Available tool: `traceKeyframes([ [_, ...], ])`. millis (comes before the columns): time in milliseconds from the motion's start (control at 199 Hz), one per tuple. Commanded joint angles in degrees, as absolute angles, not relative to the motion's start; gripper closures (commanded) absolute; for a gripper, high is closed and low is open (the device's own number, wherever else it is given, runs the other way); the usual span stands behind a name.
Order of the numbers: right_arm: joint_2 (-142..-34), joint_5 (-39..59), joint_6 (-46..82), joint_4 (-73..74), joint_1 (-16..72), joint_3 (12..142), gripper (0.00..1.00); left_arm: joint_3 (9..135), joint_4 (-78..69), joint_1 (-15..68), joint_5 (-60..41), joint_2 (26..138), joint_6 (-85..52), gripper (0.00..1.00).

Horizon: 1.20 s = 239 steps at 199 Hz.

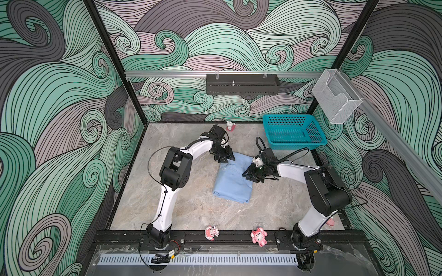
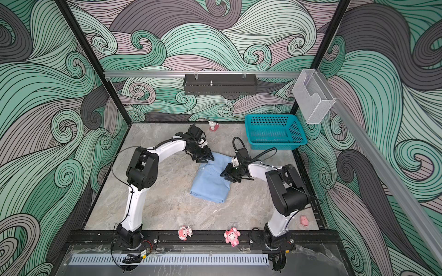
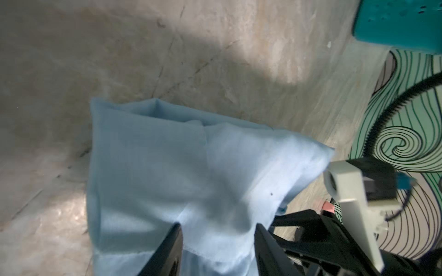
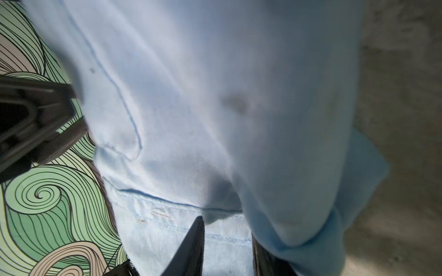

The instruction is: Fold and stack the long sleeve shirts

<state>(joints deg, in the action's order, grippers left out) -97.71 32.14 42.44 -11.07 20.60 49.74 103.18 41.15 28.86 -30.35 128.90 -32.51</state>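
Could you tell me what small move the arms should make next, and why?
Probably lift the far end and draw it toward the near hem: the left gripper and right gripper are both open at the shirt's sides.

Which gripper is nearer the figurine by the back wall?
Left. The left gripper is just in front of the figurine; the right gripper is farther, at the right edge of the shirt.
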Motion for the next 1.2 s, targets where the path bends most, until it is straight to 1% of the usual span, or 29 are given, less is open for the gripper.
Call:
traceKeyframes([
  [0, -92.3, 30.0, 39.1, -17.7, 20.8, 51.2, 0.60, 105.1, 48.7, 27.9, -27.9, 130.3, -30.2, 0.49],
  [86, -87.6, 29.7, 39.3, -20.3, 22.1, 51.2, 0.56, 104.9, 49.2, 27.7, -27.5, 128.3, -30.0, 0.48],
  [161, -83.9, 29.7, 40.8, -22.0, 23.8, 50.3, 0.54, 104.3, 48.9, 27.7, -27.7, 124.9, -30.1, 0.48],
  [236, -81.1, 30.7, 43.8, -20.9, 26.2, 48.3, 0.56, 102.8, 47.8, 27.8, -29.6, 120.6, -30.8, 0.48],
  [327, -79.5, 31.1, 47.6, -16.3, 29.3, 45.2, 0.60, 100.0, 46.2, 27.9, -32.3, 116.1, -31.9, 0.48],
  [473, -82.6, 32.1, 51.5, -9.7, 32.6, 41.5, 0.68, 92.8, 38.7, 28.3, -38.2, 114.1, -36.7, 0.51],
  [574, -86.8, 33.1, 52.4, -5.7, 33.1, 39.9, 0.70, 90.6, 33.6, 28.6, -41.6, 116.8, -39.7, 0.53],
  [699, -90.5, 33.5, 50.8, -6.3, 33.0, 38.7, 0.72, 90.2, 27.9, 28.7, -46.4, 122.2, -42.7, 0.54],
  [810, -90.5, 32.5, 48.3, -10.0, 32.8, 37.9, 0.72, 90.5, 31.0, 27.2, -45.6, 126.0, -41.0, 0.59],
  [890, -90.0, 31.3, 45.8, -13.4, 32.5, 38.1, 0.72, 87.2, 32.0, 24.7, -42.7, 126.4, -40.5, 0.64],
  [1051, -92.5, 30.1, 40.9, -18.5, 31.8, 41.6, 0.72, 80.3, 31.9, 18.8, -38.5, 123.9, -40.0, 0.65],
  [1197, -98.8, 29.5, 35.4, -23.3, 31.7, 49.4, 0.72, 77.7, 33.4, 14.3, -35.5, 120.5, -38.8, 0.66],
])
